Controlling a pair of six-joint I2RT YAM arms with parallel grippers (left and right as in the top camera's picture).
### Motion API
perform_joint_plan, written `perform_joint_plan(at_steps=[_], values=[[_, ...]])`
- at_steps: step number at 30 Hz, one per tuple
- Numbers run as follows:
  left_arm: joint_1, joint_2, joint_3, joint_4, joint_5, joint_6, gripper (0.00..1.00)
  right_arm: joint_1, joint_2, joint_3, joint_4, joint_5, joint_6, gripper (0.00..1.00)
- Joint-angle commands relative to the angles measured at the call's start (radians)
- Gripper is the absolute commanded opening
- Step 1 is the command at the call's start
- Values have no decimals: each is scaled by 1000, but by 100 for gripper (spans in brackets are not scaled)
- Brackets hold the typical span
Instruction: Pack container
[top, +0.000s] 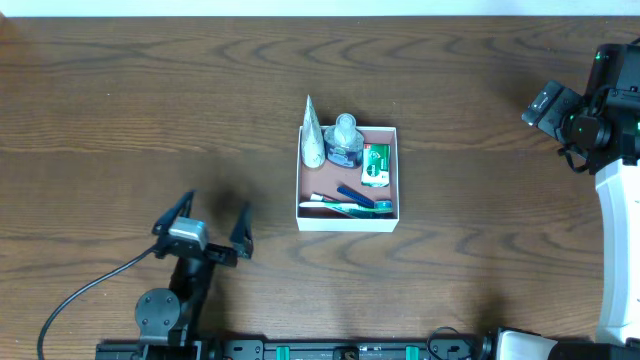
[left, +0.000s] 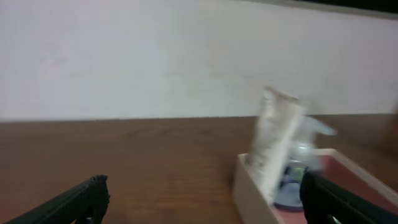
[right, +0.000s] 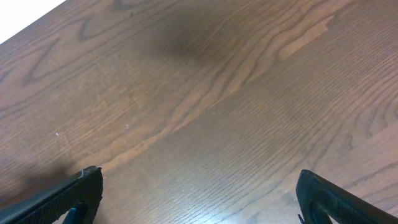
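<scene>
The container (top: 347, 222) is a shallow square box with white walls and a reddish-brown floor, at the table's centre. Inside it are a white tube (top: 312, 135) leaning at the back left, a clear bottle (top: 345, 141), a small green packet (top: 376, 164) and a blue toothbrush (top: 350, 206). My left gripper (top: 203, 223) is open and empty, left of the box. The left wrist view shows the box wall (left: 249, 190), the tube (left: 273, 143) and the bottle (left: 298, 165) between the open fingers (left: 202, 199). My right gripper (top: 545, 105) is at the far right, open over bare wood (right: 199, 193).
A black cable (top: 90, 285) runs from the left gripper's wrist across the table's front left. The right arm's white link (top: 615, 230) stands along the right edge. A pale wall (left: 186, 56) lies beyond the table's far edge.
</scene>
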Motion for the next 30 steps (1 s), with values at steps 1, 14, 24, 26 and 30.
perform_joint_plan(at_steps=[1, 14, 24, 26, 30], values=[[4, -9, -13, -26, -130, -50, 98, -5, 0, 2, -1, 17, -10, 99], [8, -8, -55, -147, -202, -22, 98, -5, 0, 2, -1, 17, -10, 99], [7, -6, -55, -142, -203, -12, 98, -5, 0, 2, -1, 17, -10, 99], [7, -6, -55, -142, -203, -12, 98, -5, 0, 2, -1, 17, -10, 99], [7, -6, -55, -142, -203, -12, 98, -5, 0, 2, -1, 17, -10, 99]])
